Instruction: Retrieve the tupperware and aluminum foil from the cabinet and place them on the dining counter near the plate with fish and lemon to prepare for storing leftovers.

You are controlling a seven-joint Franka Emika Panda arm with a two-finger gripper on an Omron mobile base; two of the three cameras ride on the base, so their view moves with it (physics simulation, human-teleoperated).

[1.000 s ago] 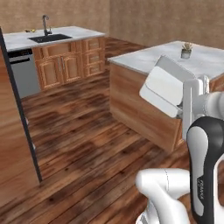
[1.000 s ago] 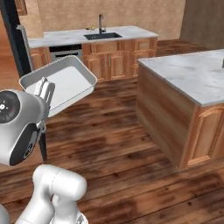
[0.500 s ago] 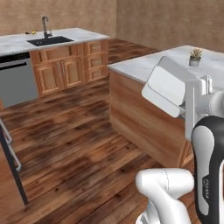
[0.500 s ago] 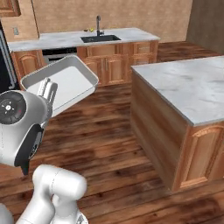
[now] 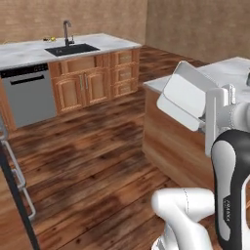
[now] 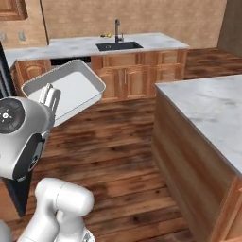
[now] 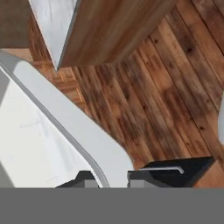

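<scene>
My gripper (image 5: 211, 100) is shut on the rim of the tupperware (image 5: 186, 93), a pale shallow tub held tilted in the air above the wooden floor. From the right side the tupperware (image 6: 71, 90) shows its hollow, with my gripper (image 6: 48, 96) clamped on its near rim. In the hand view the tub's rim (image 7: 74, 127) runs between the fingertips of the gripper (image 7: 109, 178). The dining counter (image 5: 29, 49), marble with a black sink (image 5: 72, 48) and a tall faucet, stands at the back; its top (image 6: 156, 41) is several steps away. The aluminum foil and the plate are out of view.
A marble-topped wooden island (image 5: 180, 146) stands close on the right, its top (image 6: 212, 106) beside the arm. A grey dishwasher (image 5: 29, 95) sits under the counter. A dark upright edge (image 5: 14, 195) stands at the left. Wooden floor (image 6: 118, 142) lies open between.
The whole picture has shifted: the base has turned and driven, so the sink counter and the island sit nearer and more to the right. The tupperware stays gripped the same way.
</scene>
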